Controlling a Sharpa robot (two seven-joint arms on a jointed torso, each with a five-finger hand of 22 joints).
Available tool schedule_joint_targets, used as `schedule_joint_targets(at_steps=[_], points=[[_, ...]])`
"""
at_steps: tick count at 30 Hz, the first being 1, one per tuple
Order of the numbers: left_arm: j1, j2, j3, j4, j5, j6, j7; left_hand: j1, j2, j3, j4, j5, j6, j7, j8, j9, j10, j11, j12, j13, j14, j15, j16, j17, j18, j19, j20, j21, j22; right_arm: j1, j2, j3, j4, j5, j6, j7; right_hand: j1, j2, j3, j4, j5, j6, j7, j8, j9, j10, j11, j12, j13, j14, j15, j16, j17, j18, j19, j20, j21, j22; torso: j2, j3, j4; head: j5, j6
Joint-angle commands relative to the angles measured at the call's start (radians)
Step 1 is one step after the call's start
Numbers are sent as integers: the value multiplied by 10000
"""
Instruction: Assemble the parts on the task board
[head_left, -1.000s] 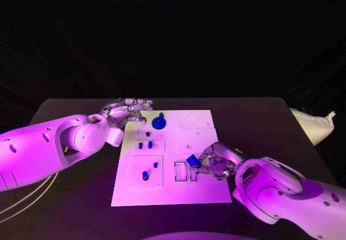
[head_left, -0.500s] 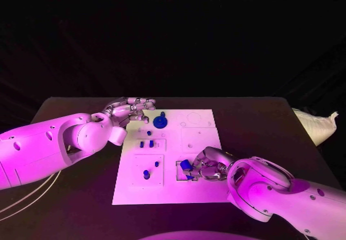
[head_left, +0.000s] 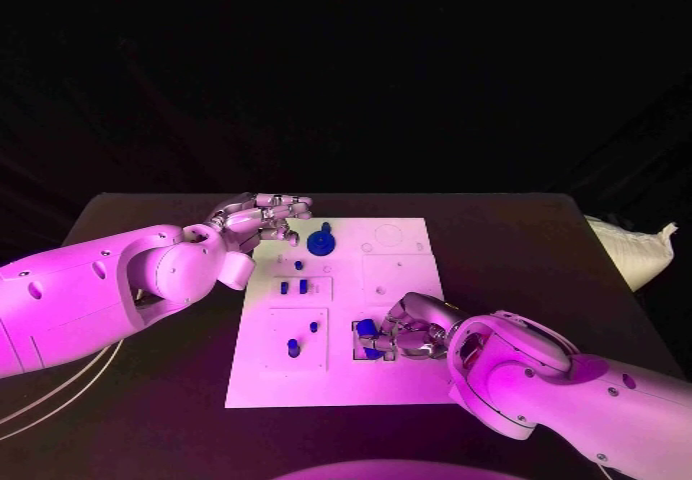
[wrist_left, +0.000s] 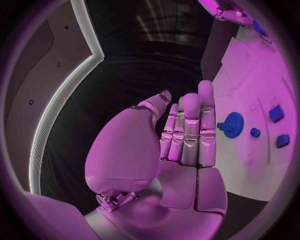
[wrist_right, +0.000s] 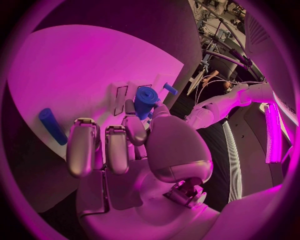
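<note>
Black worktop (head_left: 144, 225) with the white task board (head_left: 404, 385) sitting in the middle, so let's go view by view.

Head view: the right hand (head_left: 407, 328) is low over the near part of the board, pinching a small blue part (head_left: 366, 329) right over the pair of slots (head_left: 369, 345) there. The part sits on the board-centre side of that hand, just about touching the slot area; I can't tell if it's actually seated. The left hand (head_left: 264, 217) is at the board's far left corner, beside the blue gear (head_left: 319, 241) but not touching it, well apart from the slots. So the right hand is obviously the nearer one for this step.

Left wrist view: the left hand (wrist_left: 181, 135) has its fingers straight and pressed side by side, holding nothing. The gear (wrist_left: 234, 125) lies just past the fingertips, two little blue blocks (wrist_left: 276, 113) further out.

Right wrist view: the right hand (wrist_right: 125, 145) has the blue part (wrist_right: 145, 101) held at its fingertips, standing roughly upright, long axis pointing down at the board next to the slots (wrist_right: 120, 99). A blue peg (wrist_right: 50, 125) lies flat on the board off to the side.

My guess is that the next move hinges on tipping the part over to lie flat in the slot.
</note>
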Motion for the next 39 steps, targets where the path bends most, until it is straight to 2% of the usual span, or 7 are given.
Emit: schedule_joint_targets(at_steps=[1, 8, 15, 21, 29, 34, 39], points=[[3, 21, 6, 22, -22, 121, 59, -46, 19, -37, -6, -13, -65, -1, 6, -8, -76, -14, 65, 10, -52, -10, -23, -10, 94, -27, 63, -47, -14, -3, 48, -4, -21, -239, 153, -47, -191, 5, -130, 8, -128, 94, -96, -71, 35, 13, 19, -13, 9, 711, -67, 2, 678, -182, -14, -52, 28, 9, 5, -6, -3, 11, 28], [3, 7, 6, 32, -22, 117, 53, -46, 19, -37, -6, -13, -65, -1, 6, -8, -76, -14, 65, 10, -52, -10, -23, -10, 94, -27, 63, -47, -14, 0, 65, -8, -84, -327, 202, -42, -566, 38, -538, 10, -833, 75, -95, -96, 172, -9, 22, -127, -13, 704, -67, -23, 650, -174, -34, -57, -11, -36, 9, -4, 3, 26, 15], [3, -4, 6, 39, -22, 117, 48, -46, 19, -37, -6, -13, -65, -1, 6, -8, -76, -14, 65, 10, -52, -10, -23, -10, 94, -27, 63, -47, -14, 1, 66, -10, -83, -394, 152, -18, -1087, 79, -1090, 17, -1968, 45, -87, -133, 332, -49, 31, -295, -68, 700, -60, -46, 629, -168, -46, -52, -39, -60, 13, 2, -5, 32, 3], [3, -16, 6, 43, -22, 115, 41, -46, 19, -37, -6, -13, -65, -1, 6, -8, -76, -14, 65, 10, -52, -10, -23, -10, 94, -27, 63, -47, -14, 1, 49, -11, -33, -466, 154, 14, -1099, 53, -1169, -2, -2095, 40, -86, -140, 360, -44, 32, -303, -57, 700, -59, -49, 627, -165, -51, -52, -51, -74, 19, 8, -8, 36, -21], [3, -17, 6, 52, -22, 130, 38, -46, 19, -37, -6, -13, -65, -1, 6, -8, -76, -14, 65, 10, -52, -10, -23, -10, 94, -27, 63, -47, -14, 0, 22, -11, 54, -513, 343, 77, 441, 13, -919, -673, -1884, 35, -94, -161, 507, -9, 19, -307, 24, 703, -71, -51, 638, -168, -44, -61, -49, -48, 16, 2, 2, 61, -75], [3, -22, 7, 54, -22, 129, 40, -60, 27, -44, -7, -14, -79, 4, 9, -8, -101, -9, 93, 16, -62, -7, -15, -18, 96, -30, 68, -59, -21, 0, 37, -11, 42, -806, 485, 70, 1435, 56, -586, -1297, -2111, 65, -115, -150, 578, 16, -10, -291, 77, 707, -94, -38, 664, -174, -33, -78, -36, -15, 12, -5, 3, 44, -98], [3, -21, 7, 64, -22, 133, 43, -60, 27, -44, -7, -14, -79, 4, 9, -8, -101, -9, 93, 16, -62, -7, -15, -18, 96, -30, 68, -59, -21, 0, 65, -13, -27, -920, 405, 60, 1680, 130, -446, -1464, -2242, 81, -125, -154, 606, 30, -18, -289, 98, 706, -99, -41, 663, -177, -30, -85, -33, -6, 19, -8, 12, 56, -120]])
